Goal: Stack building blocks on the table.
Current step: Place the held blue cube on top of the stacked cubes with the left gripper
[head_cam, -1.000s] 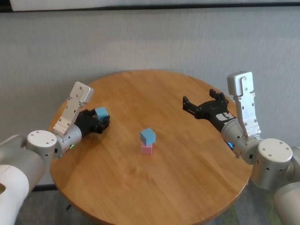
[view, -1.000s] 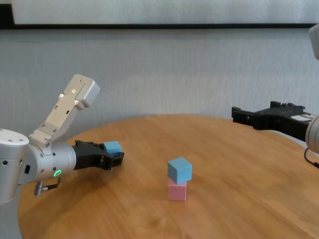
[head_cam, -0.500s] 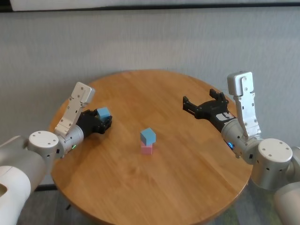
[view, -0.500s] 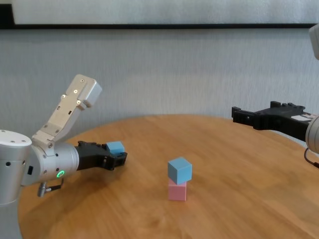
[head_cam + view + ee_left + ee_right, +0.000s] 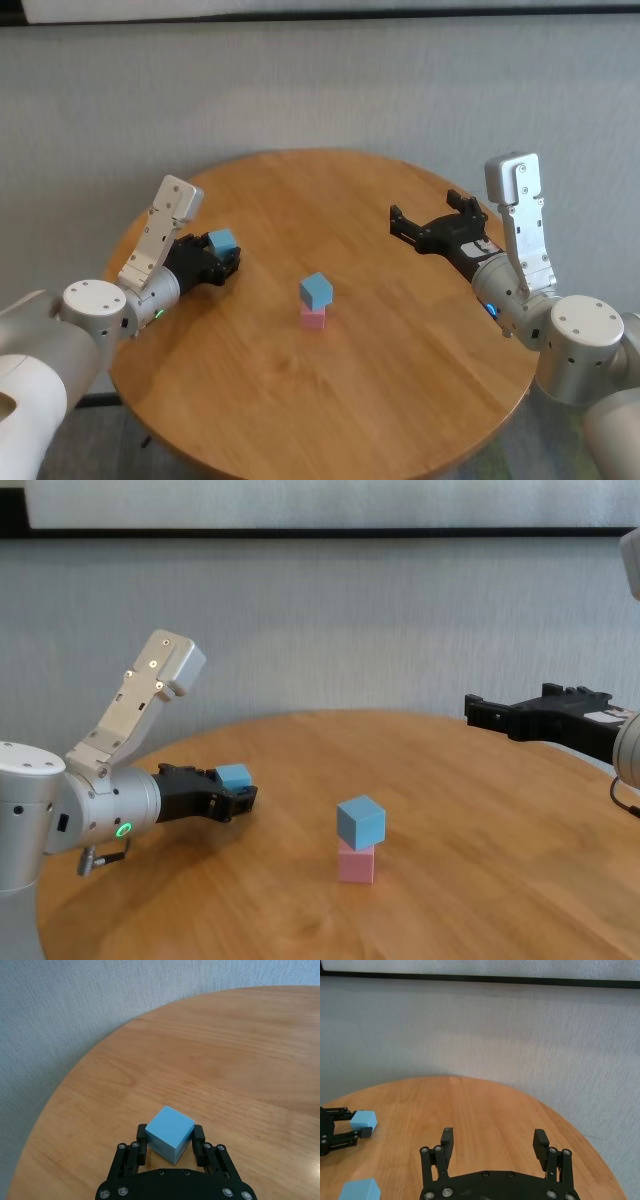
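A pale, finely textured wall with a dark strip along its top stands behind the round table (image 5: 400,340), whose warm wood-grain top carries only the blocks. Near the middle a matte light blue cube (image 5: 316,290) sits, slightly turned, on a pale pink cube (image 5: 313,317), the two touching as a short stack. Well off to the robot's left, the left gripper (image 5: 222,262) hangs low over the tabletop, its black fingers (image 5: 139,1142) clamped on opposite faces of a second light blue cube (image 5: 169,1133); bare wood lies between those jaws and the stack, with nothing in the way. On the other side the right gripper (image 5: 432,222) hovers above the table's far right part, fingers (image 5: 447,1140) spread wide with only air between them, well apart from the stack.
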